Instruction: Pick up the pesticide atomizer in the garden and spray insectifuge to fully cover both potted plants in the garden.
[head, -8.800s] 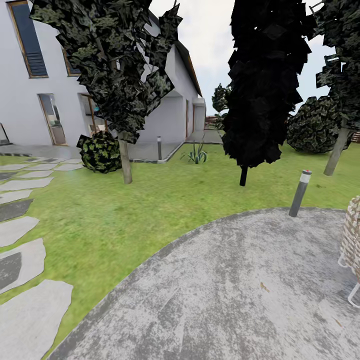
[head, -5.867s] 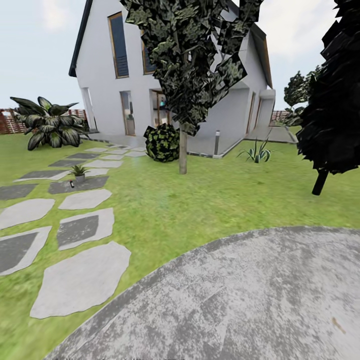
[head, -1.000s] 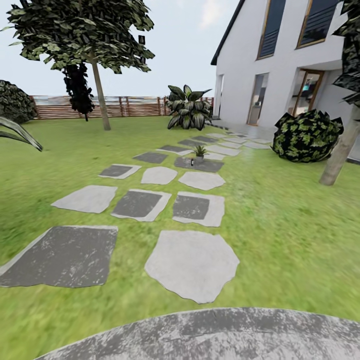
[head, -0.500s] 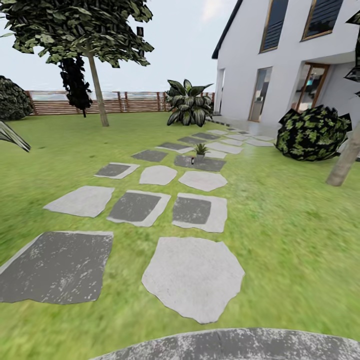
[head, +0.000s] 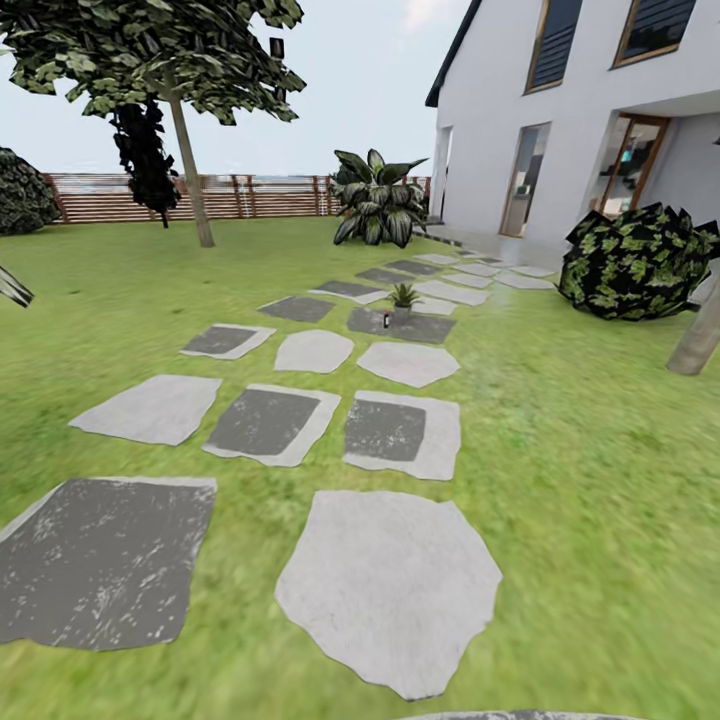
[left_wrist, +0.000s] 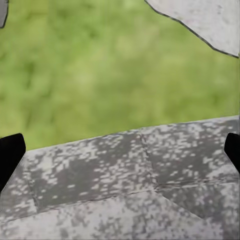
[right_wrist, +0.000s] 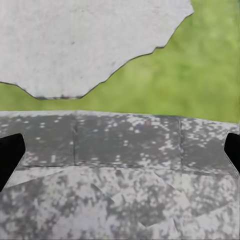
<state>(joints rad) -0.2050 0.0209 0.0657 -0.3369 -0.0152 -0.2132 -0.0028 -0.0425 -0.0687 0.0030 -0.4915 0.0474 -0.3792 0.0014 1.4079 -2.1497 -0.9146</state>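
White house (head: 590, 90) stands at right, with tall glazed openings on its ground floor. A mottled round bush (head: 640, 262) sits on the grass before it, beside a leaning trunk (head: 697, 340). A broad-leaved dark shrub (head: 377, 198) grows near the house corner. A slatted brown fence (head: 250, 196) runs along the far edge. A tree (head: 165, 60) stands at left, before the fence.

A home garden: green lawn (head: 590, 420), grey stepping stones (head: 390, 585), slatted wooden fence (head: 260, 195), white house (head: 590, 110).
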